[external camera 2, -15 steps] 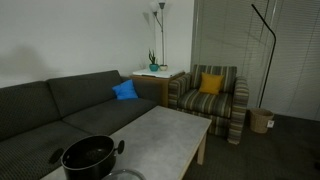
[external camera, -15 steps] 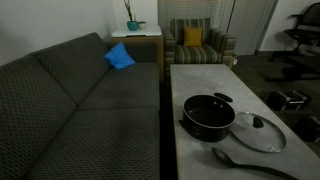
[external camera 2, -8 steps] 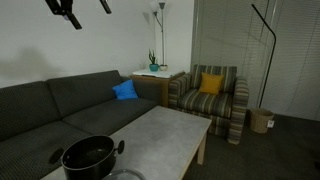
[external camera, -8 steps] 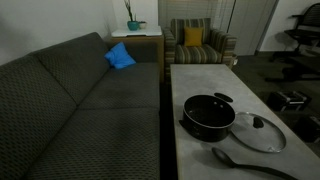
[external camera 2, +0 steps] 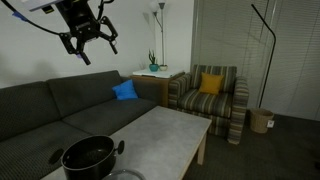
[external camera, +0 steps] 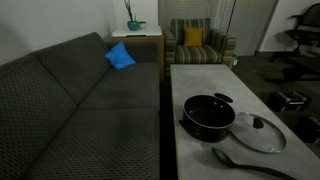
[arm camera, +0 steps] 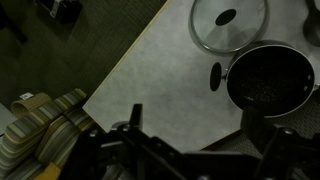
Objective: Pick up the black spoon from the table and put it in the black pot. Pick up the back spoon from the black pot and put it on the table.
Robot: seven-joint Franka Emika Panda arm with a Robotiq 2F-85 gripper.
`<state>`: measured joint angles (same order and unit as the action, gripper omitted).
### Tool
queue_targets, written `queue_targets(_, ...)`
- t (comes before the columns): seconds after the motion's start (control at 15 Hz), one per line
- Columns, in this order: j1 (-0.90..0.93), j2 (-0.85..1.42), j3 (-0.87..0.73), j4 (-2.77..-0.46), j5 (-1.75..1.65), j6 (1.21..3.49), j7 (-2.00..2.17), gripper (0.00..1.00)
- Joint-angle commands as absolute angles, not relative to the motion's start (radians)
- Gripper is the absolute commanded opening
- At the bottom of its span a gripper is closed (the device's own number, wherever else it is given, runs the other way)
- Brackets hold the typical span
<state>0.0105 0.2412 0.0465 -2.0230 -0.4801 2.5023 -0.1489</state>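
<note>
The black spoon (external camera: 250, 163) lies on the grey table (external camera: 195, 78) near its front edge, in front of the glass lid. The black pot (external camera: 208, 115) stands on the table beside it, empty as far as I can see; it also shows in another exterior view (external camera 2: 88, 157) and in the wrist view (arm camera: 270, 78). My gripper (external camera 2: 88, 45) hangs high in the air above the table, far from pot and spoon, with its fingers spread and empty. In the wrist view the fingers (arm camera: 198, 130) frame the table's surface (arm camera: 160, 70). The spoon shows only in part there, at the top right.
A round glass lid (external camera: 258, 132) lies right of the pot, but up and to the left of it in the wrist view (arm camera: 230, 22). A dark sofa (external camera: 80, 100) runs along the table with a blue cushion (external camera: 120, 56). A striped armchair (external camera 2: 212, 95) stands beyond the table's far end.
My gripper has come down and to the right into the exterior view; a second ago it was out of frame. Pot, lid and spoon have not moved.
</note>
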Motion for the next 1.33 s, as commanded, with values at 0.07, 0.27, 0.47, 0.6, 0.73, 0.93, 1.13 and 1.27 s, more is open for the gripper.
queue_targets(0.07, 0.028, 0.227, 0.027, -2.022, -0.471, 2.501, -0.155, 1.0)
queue_targets(0.27, 0.03, 0.28, 0.047, -1.989, -0.448, 2.492, -0.236, 1.0)
queue_targets(0.47, 0.011, 0.398, 0.094, -1.972, -0.333, 2.565, -0.415, 1.0)
queue_targets(0.6, -0.009, 0.494, 0.135, -1.952, -0.253, 2.598, -0.53, 1.0)
queue_targets(0.73, -0.041, 0.585, 0.19, -1.923, -0.188, 2.602, -0.646, 1.0)
queue_targets(0.93, -0.045, 0.733, 0.21, -1.857, -0.186, 2.571, -0.739, 1.0)
queue_targets(1.13, -0.037, 0.847, 0.205, -1.804, -0.193, 2.551, -0.757, 1.0)
queue_targets(1.27, -0.045, 0.916, 0.211, -1.773, -0.187, 2.552, -0.763, 1.0)
